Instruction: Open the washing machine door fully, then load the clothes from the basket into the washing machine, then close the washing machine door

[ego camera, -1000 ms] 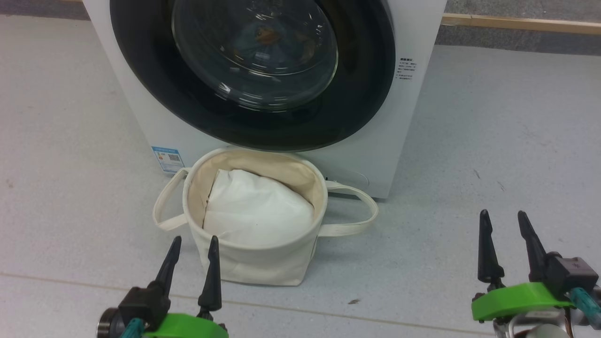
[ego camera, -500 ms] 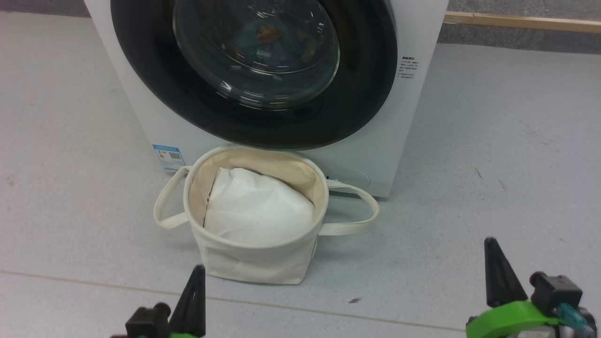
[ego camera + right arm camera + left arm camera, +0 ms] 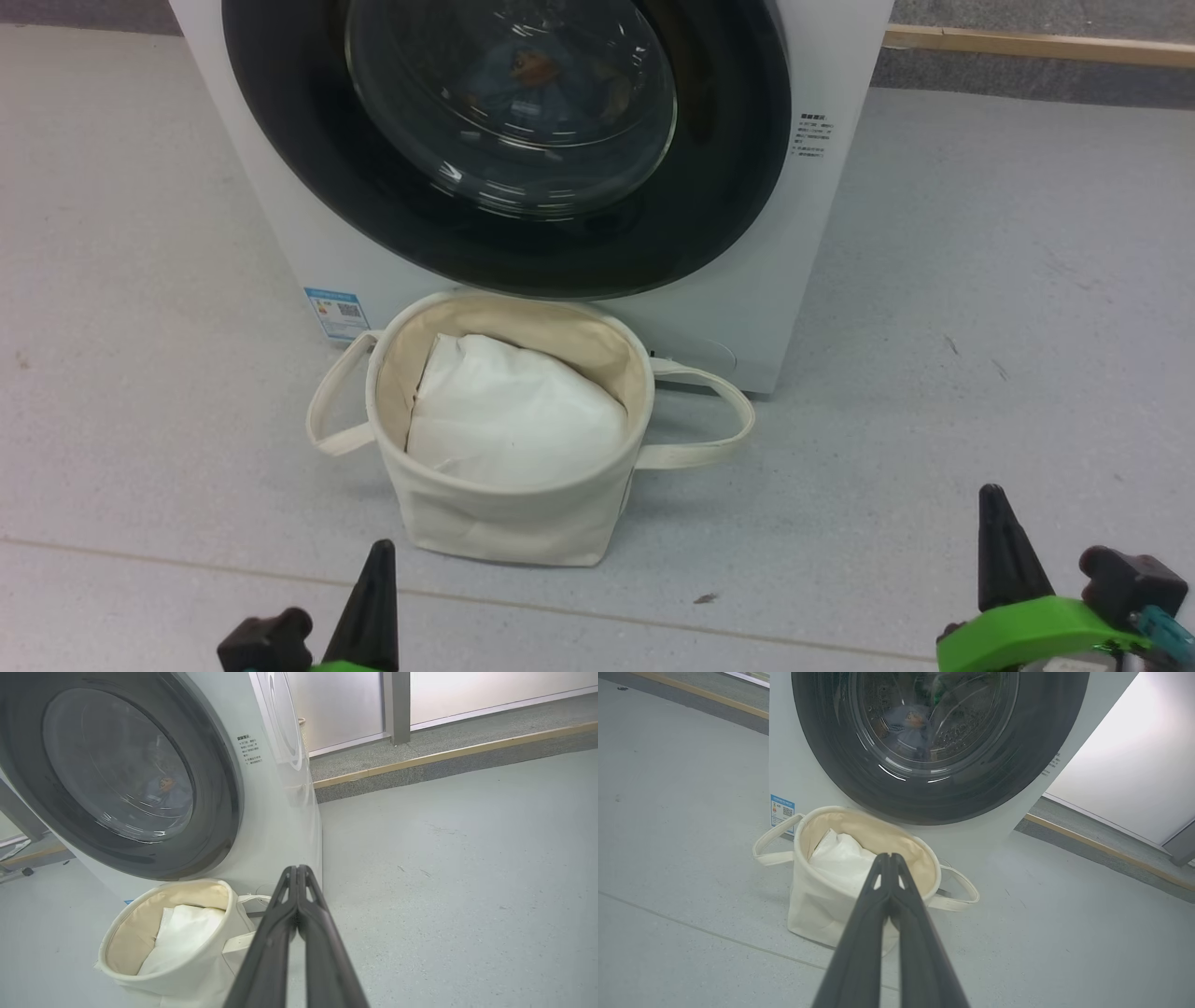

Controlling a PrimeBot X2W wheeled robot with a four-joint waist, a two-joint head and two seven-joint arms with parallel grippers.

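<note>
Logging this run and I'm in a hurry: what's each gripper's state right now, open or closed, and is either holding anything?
Left gripper: closed, holding nothing.
Right gripper: closed, holding nothing.

The black-rimmed washing machine door (image 3: 523, 177) is shut on the white washing machine (image 3: 747, 317), with the blue clothes (image 3: 527, 73) behind its glass. The cream basket (image 3: 504, 527) stands upright in front.

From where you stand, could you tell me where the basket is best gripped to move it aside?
Grip the right loop handle, coming down from above on the right side. It sticks out from the soft wall of the basket as an open loop, so a finger can probably slip through, and it lies nearest the right end effector.
</note>
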